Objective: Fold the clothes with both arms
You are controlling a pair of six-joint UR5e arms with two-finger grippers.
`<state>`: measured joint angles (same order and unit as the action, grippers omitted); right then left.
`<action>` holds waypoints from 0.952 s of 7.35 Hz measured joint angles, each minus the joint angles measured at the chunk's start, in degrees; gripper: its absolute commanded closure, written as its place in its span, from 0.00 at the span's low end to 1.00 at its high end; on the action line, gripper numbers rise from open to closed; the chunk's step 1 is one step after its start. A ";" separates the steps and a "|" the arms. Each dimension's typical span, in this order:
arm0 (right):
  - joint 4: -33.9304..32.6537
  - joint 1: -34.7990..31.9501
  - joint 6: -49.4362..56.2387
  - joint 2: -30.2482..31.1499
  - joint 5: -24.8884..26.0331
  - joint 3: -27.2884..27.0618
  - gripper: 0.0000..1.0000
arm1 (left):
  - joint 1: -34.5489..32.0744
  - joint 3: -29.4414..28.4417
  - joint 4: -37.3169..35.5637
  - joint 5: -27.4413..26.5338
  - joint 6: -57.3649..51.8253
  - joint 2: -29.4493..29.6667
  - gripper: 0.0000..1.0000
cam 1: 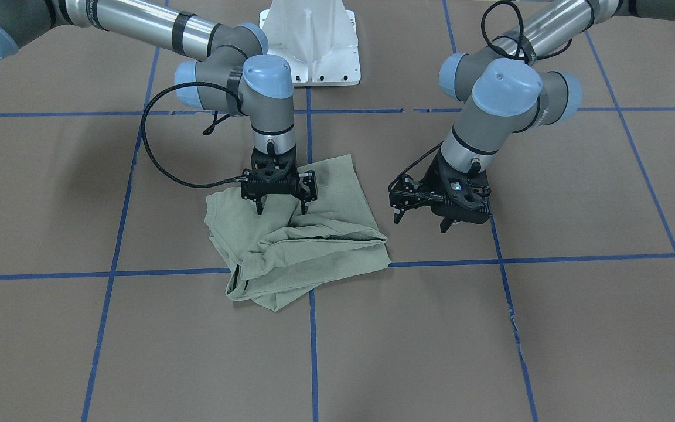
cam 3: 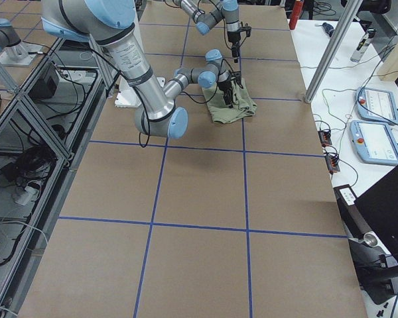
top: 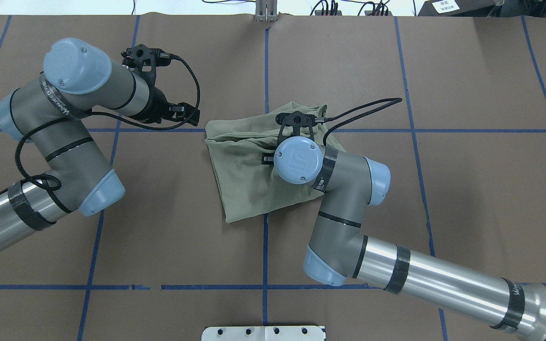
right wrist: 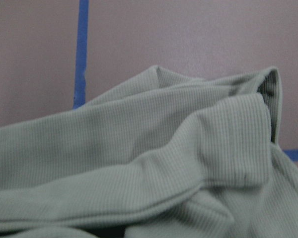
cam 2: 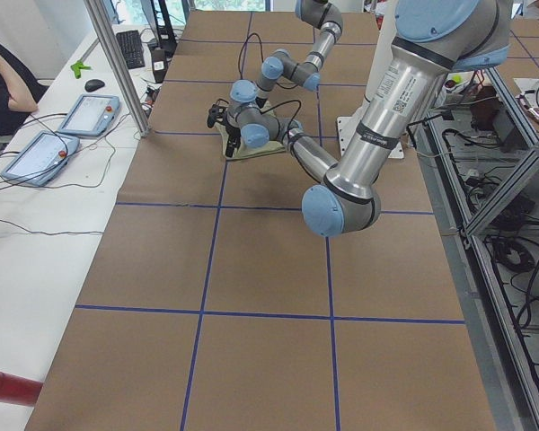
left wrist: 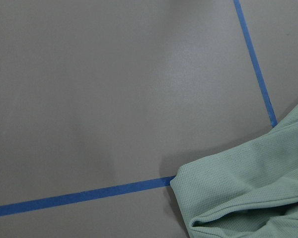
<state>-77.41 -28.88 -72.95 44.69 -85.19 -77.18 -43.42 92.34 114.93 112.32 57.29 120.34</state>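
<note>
The sage-green shirt lies as a loosely folded, rumpled bundle on the brown table; it also shows in the overhead view. My right gripper is open and points down at a tilt, just above the bundle's back part, holding nothing. In the overhead view the right wrist hides this gripper. The right wrist view shows the shirt's folds close up. My left gripper is open and empty, tilted, beside the shirt over bare table. The left wrist view shows a shirt corner.
The white pedestal base stands at the robot's side of the table. Blue tape lines grid the brown table cover. Teach pendants and a seated person are beyond the table's far edge.
</note>
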 measured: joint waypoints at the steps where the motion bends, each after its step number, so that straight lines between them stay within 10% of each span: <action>1: 0.06 -2.35 1.59 -1.91 -0.03 3.06 0.00 | 0.00 0.17 0.13 0.00 0.15 -0.08 0.00; 5: 0.10 -11.80 9.13 -8.19 2.17 15.99 0.00 | 0.13 1.11 0.19 0.03 1.88 -0.14 0.00; 7: 0.15 -16.95 16.61 -7.95 -5.33 15.62 0.00 | 1.65 1.27 -0.21 -0.18 6.38 0.34 0.00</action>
<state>-77.26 -45.83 -56.34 36.74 -90.52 -61.56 -41.77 93.62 114.72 112.15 63.67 120.67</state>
